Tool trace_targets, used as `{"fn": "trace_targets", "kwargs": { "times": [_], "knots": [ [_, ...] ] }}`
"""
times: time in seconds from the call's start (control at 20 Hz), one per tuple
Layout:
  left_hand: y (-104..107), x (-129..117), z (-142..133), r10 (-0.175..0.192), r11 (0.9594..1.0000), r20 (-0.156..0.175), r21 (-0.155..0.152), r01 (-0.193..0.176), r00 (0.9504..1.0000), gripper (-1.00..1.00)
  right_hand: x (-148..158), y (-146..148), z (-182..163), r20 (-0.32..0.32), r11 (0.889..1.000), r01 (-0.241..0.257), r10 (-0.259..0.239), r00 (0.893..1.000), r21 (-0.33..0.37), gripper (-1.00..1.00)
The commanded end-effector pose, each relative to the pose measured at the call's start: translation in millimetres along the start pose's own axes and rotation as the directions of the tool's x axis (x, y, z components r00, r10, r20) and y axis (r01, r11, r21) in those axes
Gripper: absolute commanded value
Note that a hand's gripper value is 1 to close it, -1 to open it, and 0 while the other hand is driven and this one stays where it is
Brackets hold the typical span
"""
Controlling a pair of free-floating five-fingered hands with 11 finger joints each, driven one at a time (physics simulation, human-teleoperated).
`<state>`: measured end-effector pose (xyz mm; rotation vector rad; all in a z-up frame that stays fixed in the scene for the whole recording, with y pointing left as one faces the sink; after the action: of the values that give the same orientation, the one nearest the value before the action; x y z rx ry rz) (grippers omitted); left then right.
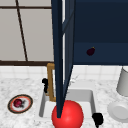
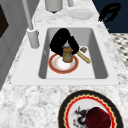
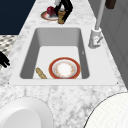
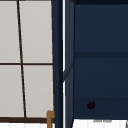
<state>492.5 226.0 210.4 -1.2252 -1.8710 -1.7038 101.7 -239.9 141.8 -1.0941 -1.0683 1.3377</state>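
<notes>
Fingers of the left hand (image 2: 61, 40) were curled down over the top of a brown bottle (image 2: 67, 54), gripping it about its pale cap, so the bottle hung upright below the palm with its body clear of the fingertips. Seen from the left side, the bottle stood in line with a red-rimmed plate (image 2: 55, 70) lying on the floor of the sink (image 2: 100, 62). From the right side, the same bottle (image 3: 61, 18) and left hand (image 3: 65, 6) appeared past the far end of the basin, close to a patterned plate (image 3: 46, 17) on the counter that carried a dark red fruit (image 3: 50, 10). Whether the bottle's base touched anything could not be told. In the front view the left hand (image 1: 45, 84) showed just left of a tan upright shape (image 1: 51, 82).

Beside the red-rimmed plate in the sink lay a wooden-handled tool (image 2: 83, 57), slanted and just off the plate's edge. The faucet (image 2: 32, 37) rose from the back rim.

The right hand (image 2: 110, 12) hung in the air off the front corner of the counter, near a white plate (image 2: 80, 13), its fingers loose and spread, holding nothing. A large red sphere (image 1: 68, 115) sat low in the front view, and a small dark fruit (image 1: 90, 51) rested on the shelf of the open blue cabinet (image 1: 105, 30)
</notes>
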Motion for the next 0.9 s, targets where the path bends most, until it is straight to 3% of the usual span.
{"fn": "trace_targets", "kwargs": {
  "times": [0.0,0.2,0.35,0.65,0.85],
  "knots": [
    [2.5,12.8,8.0,0.008,0.9992,-0.049,0.039,-0.006,0.9988,1.0,0.0,0.0,0.0,0.0,1.0,0.0,0.0,1.0,0.0,0.0],
    [-4.4,26.9,22.7,-0.009,0.9995,-0.036,0.03,0.01,0.9993,1.0,0.0,0.0,0.0,0.0,1.0,0.0,0.0,1.0,0.0,0.0],
    [-23.0,46.4,34.8,-0.007,0.9999,-0.009,0.015,0.007,0.9999,1.0,0.0,0.0,0.0,0.0,1.0,0.0,0.0,1.0,0.0,0.0],
    [-45.6,78.8,55.7,-0.016,0.999,-0.009,0.041,0.017,0.9998,1.0,0.0,0.0,0.0,0.0,1.0,0.0,0.0,1.0,0.0,0.0],
    [-56.4,110.9,63.7,-0.014,0.9986,0.013,0.051,0.014,0.9998,1.0,0.0,0.0,0.0,0.0,1.0,0.0,0.0,1.0,0.0,0.0]
  ]
}}
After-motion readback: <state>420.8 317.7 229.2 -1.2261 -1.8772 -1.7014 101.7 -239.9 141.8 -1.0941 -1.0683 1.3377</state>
